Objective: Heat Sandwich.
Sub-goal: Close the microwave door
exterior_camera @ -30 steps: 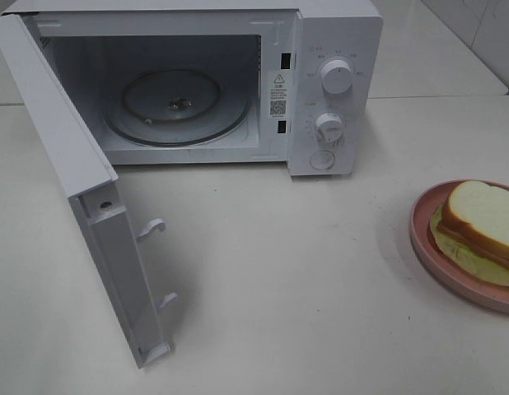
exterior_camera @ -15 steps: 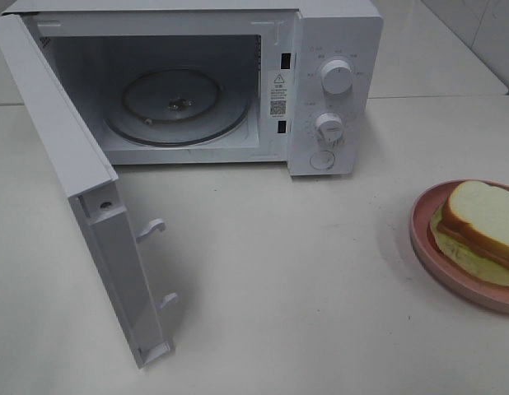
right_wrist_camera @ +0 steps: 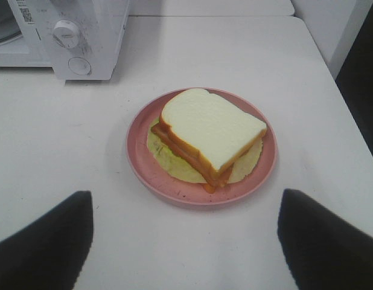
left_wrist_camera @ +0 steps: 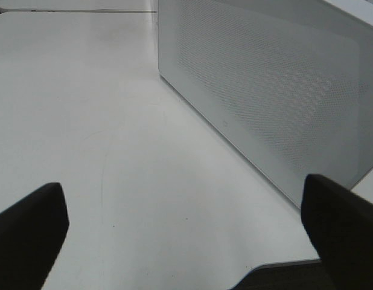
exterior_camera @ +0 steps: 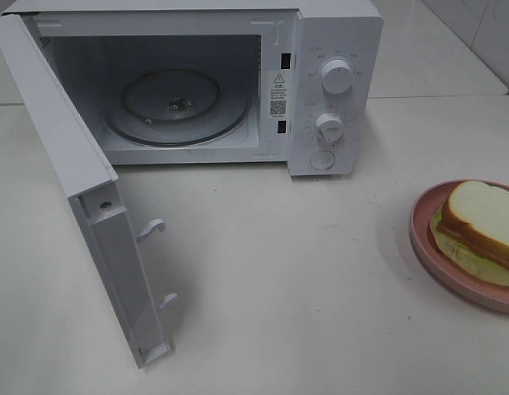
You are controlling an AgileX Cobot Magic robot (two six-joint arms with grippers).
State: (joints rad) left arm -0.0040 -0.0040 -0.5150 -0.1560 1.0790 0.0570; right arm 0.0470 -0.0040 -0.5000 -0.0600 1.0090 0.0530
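Observation:
The sandwich (exterior_camera: 483, 225), white bread over a reddish filling and pale lettuce, lies on a round pink plate (exterior_camera: 427, 247) at the table's right edge. It also shows in the right wrist view (right_wrist_camera: 209, 134) on the plate (right_wrist_camera: 150, 175), in front of my open right gripper (right_wrist_camera: 185, 241), which is empty and back from the plate. The white microwave (exterior_camera: 333, 49) stands at the back with its door (exterior_camera: 81, 189) swung open and its glass turntable (exterior_camera: 176, 105) bare. My left gripper (left_wrist_camera: 186, 232) is open and empty beside the door's outer face (left_wrist_camera: 277, 90). Neither gripper shows in the exterior view.
The microwave's two dials (exterior_camera: 336, 76) and a round button (exterior_camera: 322, 160) face front; the lower dial and the button show in the right wrist view too (right_wrist_camera: 66, 33). The door's latch hooks (exterior_camera: 154, 226) stick out over the table. The table's right edge (right_wrist_camera: 349, 121) runs close past the plate.

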